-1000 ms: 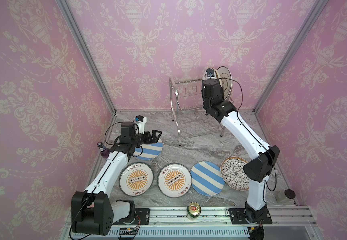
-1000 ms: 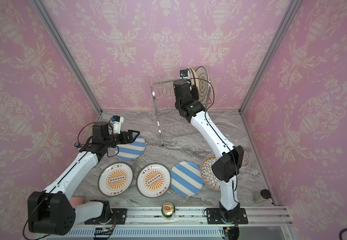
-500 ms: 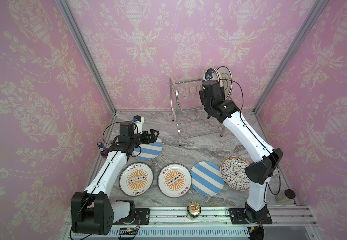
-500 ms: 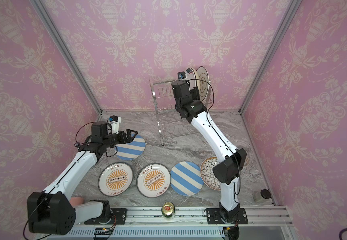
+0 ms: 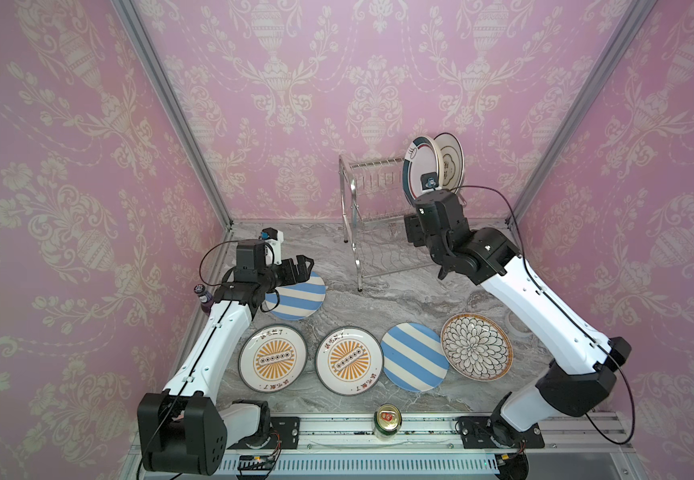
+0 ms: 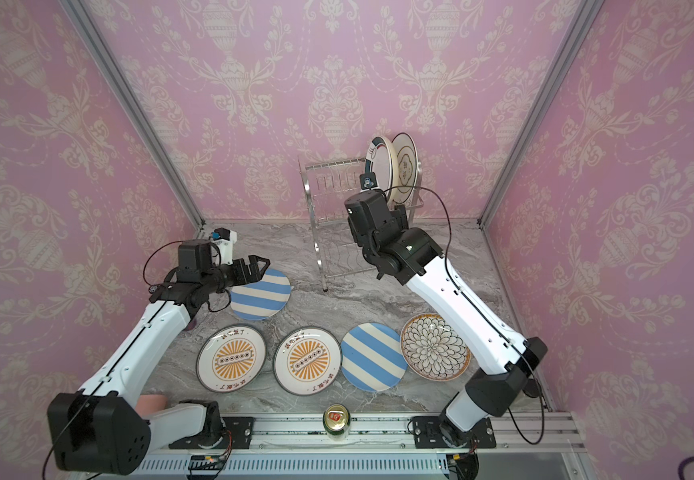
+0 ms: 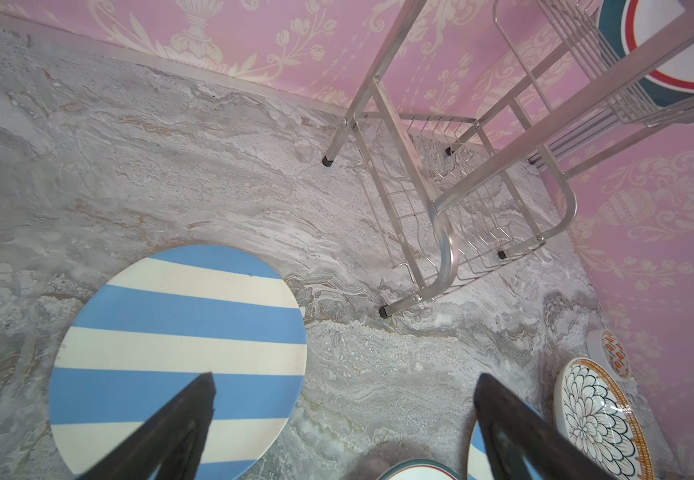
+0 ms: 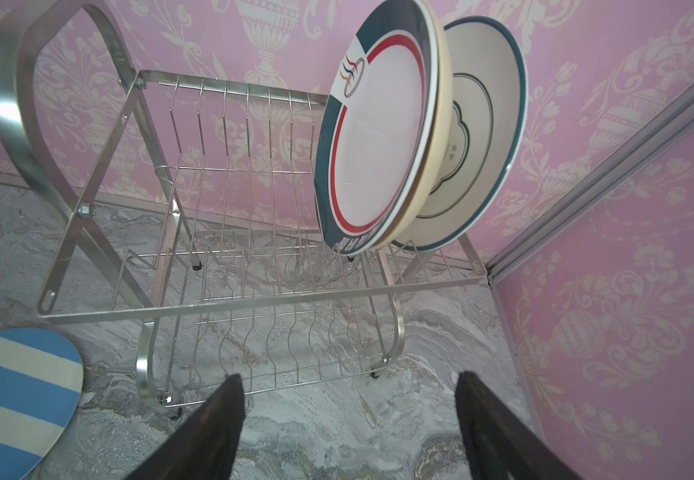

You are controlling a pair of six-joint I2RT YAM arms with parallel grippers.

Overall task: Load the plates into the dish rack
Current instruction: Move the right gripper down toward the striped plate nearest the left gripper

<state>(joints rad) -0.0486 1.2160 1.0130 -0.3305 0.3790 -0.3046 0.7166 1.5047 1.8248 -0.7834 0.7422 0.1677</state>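
Note:
The steel dish rack (image 5: 372, 216) (image 8: 220, 299) stands at the back. Two plates stand upright in its top tier: a dark-rimmed one (image 5: 418, 166) (image 8: 378, 133) and a black-lined white one (image 5: 451, 162) (image 8: 486, 124). My right gripper (image 8: 349, 378) is open and empty, just in front of the rack. Flat on the table lie a striped plate (image 5: 297, 297) (image 7: 179, 357), two sunburst plates (image 5: 272, 358) (image 5: 348, 360), another striped plate (image 5: 414, 357) and a floral plate (image 5: 476, 345). My left gripper (image 5: 306, 266) (image 7: 345, 380) hangs open and empty above the far striped plate's edge.
A drink can (image 5: 387, 420) stands on the front rail. A small purple bottle (image 5: 203, 297) sits by the left wall. A small patterned bowl (image 7: 611, 353) lies near the right wall behind the floral plate. Pink walls close in three sides.
My right gripper has opened, let go of the dark-rimmed plate in the rack's top tier, and drawn back and down. The left arm has barely moved.

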